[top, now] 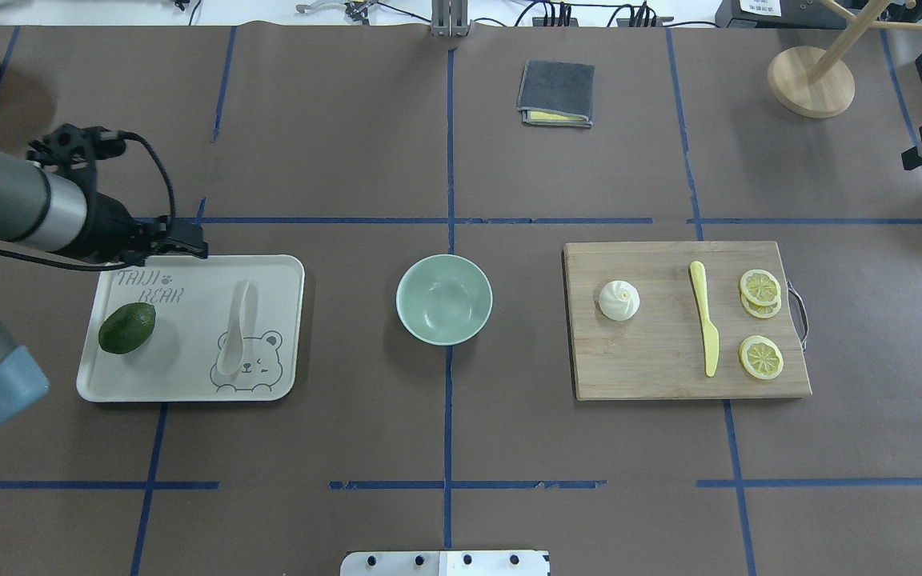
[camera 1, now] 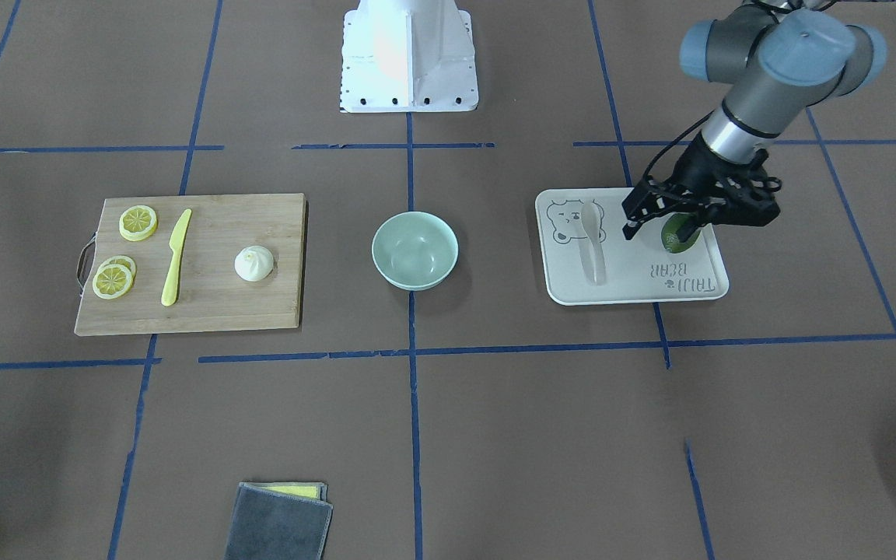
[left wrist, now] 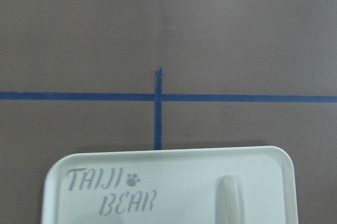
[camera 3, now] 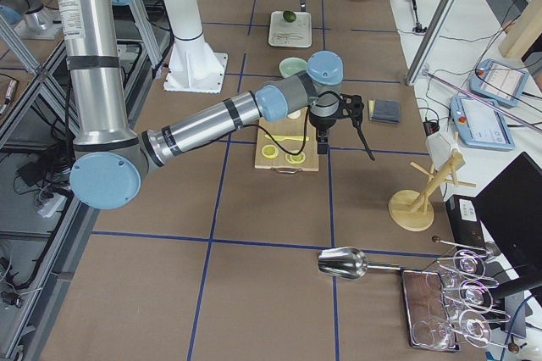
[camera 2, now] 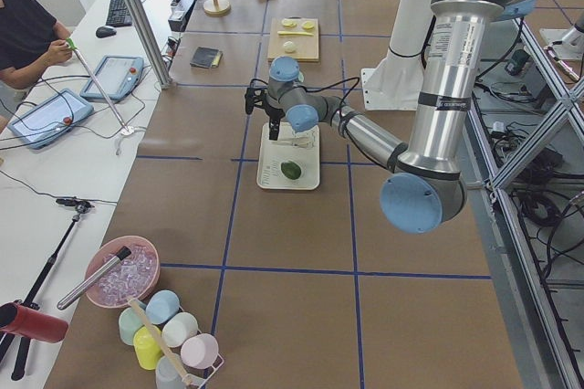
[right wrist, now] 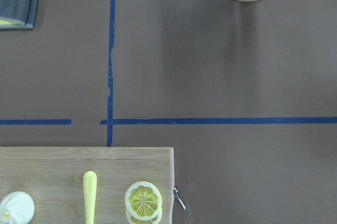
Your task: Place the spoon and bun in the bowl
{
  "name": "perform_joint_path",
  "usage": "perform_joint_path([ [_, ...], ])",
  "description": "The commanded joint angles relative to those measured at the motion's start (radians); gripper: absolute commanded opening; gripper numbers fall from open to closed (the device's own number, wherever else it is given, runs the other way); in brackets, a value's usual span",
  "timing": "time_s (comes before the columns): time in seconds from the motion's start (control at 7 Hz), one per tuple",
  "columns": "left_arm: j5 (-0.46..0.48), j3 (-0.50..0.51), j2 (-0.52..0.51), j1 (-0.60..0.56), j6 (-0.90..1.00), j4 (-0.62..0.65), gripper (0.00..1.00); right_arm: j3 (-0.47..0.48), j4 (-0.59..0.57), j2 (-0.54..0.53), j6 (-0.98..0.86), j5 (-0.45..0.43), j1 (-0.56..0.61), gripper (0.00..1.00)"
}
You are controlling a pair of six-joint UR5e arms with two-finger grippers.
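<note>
Brown paper with blue tape lines covers the surface (camera 1: 495, 435). From the front view, the spoon (camera 1: 592, 245) lies on the white bear tray (camera 1: 572, 292) at the right, beside an avocado (camera 1: 680, 241). The bun (camera 1: 254, 263) sits on the wooden board (camera 1: 215, 311) at the left. The bowl (camera 1: 414, 250) stands in the middle. The left jaws hang spread apart over the tray, holding nothing. The right jaws are also open and empty.

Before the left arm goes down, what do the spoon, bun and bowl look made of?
Spoon: probably plastic, milky and slightly translucent. Bun: matte cream, pleated; dough or replica, cannot tell. Bowl: smooth mint with soft sheen; plastic or glazed ceramic.
</note>
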Motion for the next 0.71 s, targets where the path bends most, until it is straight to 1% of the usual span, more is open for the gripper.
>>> perform_joint_path([
  [0.0,0.092,0.077,-0.070,0.098,-0.068,0.001,0.95,0.023,0.000,0.048,0.091,-0.005,-0.059,1.00],
  [0.29,0.119,0.103,-0.070,0.139,-0.071,0.001,0.92,0.026,0.000,0.089,0.164,-0.007,-0.083,1.00],
  [0.57,0.149,0.119,-0.069,0.167,-0.070,0.007,0.89,0.028,0.000,0.093,0.165,-0.007,-0.089,1.00],
])
